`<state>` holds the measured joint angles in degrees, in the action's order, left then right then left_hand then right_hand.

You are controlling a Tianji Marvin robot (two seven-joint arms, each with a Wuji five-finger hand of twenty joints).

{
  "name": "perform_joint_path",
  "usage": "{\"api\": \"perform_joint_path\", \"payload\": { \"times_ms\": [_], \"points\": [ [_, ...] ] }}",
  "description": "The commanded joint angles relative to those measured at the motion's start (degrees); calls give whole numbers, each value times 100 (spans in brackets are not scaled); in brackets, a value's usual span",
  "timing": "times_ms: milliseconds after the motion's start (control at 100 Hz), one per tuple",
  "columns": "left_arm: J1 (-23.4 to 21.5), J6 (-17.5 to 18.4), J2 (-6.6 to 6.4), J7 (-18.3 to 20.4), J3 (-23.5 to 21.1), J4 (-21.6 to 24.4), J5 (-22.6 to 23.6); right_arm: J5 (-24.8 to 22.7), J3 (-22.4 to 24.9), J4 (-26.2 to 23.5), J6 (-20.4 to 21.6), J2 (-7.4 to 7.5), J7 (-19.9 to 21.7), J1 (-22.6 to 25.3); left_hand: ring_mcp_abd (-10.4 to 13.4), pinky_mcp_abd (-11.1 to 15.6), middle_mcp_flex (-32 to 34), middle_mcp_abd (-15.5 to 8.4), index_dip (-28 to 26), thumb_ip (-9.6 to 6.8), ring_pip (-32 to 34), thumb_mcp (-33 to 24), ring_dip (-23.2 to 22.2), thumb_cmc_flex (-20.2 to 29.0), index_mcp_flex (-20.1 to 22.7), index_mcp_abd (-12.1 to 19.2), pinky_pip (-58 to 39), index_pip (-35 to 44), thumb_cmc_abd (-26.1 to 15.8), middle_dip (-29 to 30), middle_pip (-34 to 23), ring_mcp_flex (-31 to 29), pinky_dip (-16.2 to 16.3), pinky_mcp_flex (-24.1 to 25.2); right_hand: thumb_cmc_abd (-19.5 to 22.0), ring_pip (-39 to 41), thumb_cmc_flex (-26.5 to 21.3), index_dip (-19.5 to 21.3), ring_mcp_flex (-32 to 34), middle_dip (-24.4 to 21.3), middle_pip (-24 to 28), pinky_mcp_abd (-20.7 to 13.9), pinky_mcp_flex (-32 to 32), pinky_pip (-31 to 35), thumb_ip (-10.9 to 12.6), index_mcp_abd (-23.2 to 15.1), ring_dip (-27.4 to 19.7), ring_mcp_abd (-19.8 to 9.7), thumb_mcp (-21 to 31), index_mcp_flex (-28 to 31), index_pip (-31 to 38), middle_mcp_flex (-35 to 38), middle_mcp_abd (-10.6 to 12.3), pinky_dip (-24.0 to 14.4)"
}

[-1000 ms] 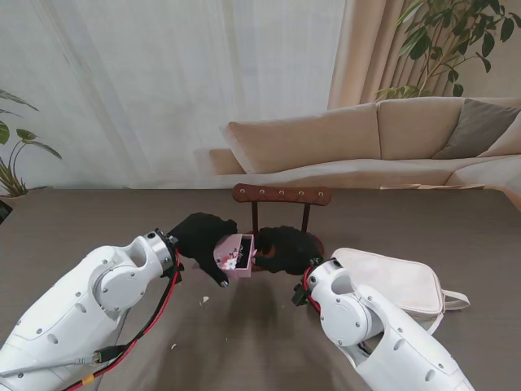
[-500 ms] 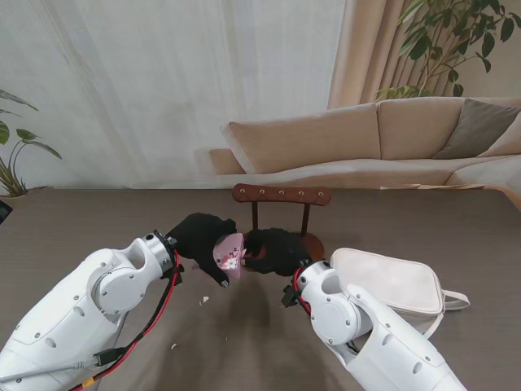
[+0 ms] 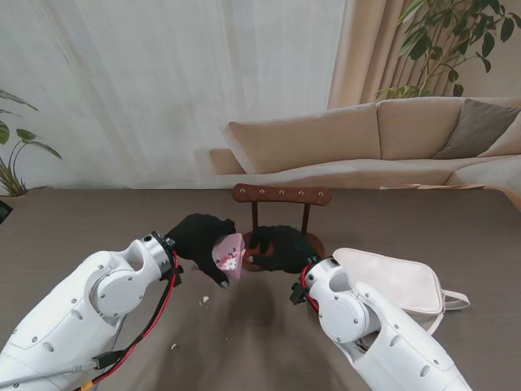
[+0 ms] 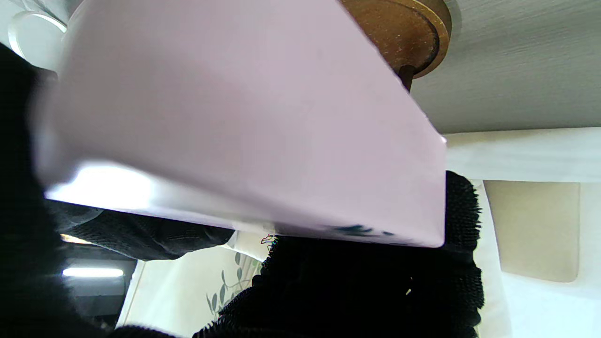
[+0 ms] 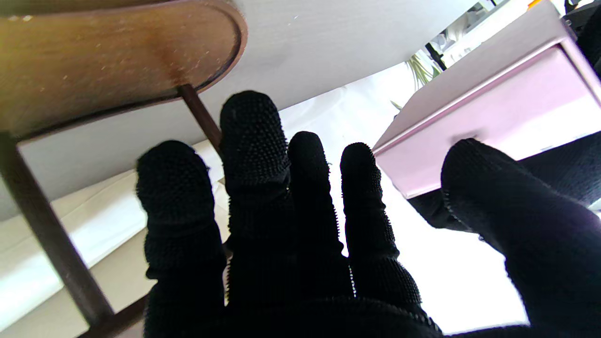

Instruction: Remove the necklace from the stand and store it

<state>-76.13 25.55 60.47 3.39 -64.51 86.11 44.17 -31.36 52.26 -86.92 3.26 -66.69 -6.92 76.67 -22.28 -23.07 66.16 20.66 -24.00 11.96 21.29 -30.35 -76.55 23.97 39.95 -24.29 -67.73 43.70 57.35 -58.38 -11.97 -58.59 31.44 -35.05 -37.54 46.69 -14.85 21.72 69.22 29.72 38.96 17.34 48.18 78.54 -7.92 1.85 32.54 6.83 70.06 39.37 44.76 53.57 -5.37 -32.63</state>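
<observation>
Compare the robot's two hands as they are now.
The left hand grips the small pink box, lifted off the table; the right hand holds nothing. In the right wrist view its fingers are spread, thumb by the box's front. Both wear black knit gloves.

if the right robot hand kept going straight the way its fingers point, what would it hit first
Probably the wooden stand: the right robot hand points at its thin upright post. The pink box in the left robot hand lies off beside the thumb. Depth is unclear.
</observation>
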Motion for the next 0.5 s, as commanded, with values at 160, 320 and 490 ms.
{"api": "perform_joint_path", "payload": {
  "times_ms": [160,320,490],
  "points": [
    [-79,-14,23,100,-58,78,33,-311,415,-337,7,183,273,236,462,385,606,-916,-231,-131,2132,-2711,-562,3155,519,1184,-447,4040,-834,-179,-667,-497,170,-234,180,-15,325,-162,-191,-92,23,-27,-1204,-71,32,-30,-30,90,-342,-416,-100,-273,-89,-172],
    [-138,-17,13,142,-106,135,46,-512,871,-573,92,268,416,506,462,389,606,-920,-227,-131,2132,-2705,-559,3156,520,1177,-446,4034,-838,-176,-665,-497,170,-235,225,-173,353,-218,-386,-113,-24,-23,-1338,-190,50,-83,-84,140,-430,-418,-88,-339,-86,-149],
    [-233,-16,1,176,-195,218,79,-797,1549,-873,385,389,689,925,462,390,599,-912,-227,-132,2134,-2702,-558,3160,521,1176,-445,4034,-839,-177,-662,-497,171,-234,261,-730,388,-259,-936,-119,-84,-26,-1726,-610,62,-227,-287,226,-591,-335,-93,-643,-95,-30]
  ]
}}
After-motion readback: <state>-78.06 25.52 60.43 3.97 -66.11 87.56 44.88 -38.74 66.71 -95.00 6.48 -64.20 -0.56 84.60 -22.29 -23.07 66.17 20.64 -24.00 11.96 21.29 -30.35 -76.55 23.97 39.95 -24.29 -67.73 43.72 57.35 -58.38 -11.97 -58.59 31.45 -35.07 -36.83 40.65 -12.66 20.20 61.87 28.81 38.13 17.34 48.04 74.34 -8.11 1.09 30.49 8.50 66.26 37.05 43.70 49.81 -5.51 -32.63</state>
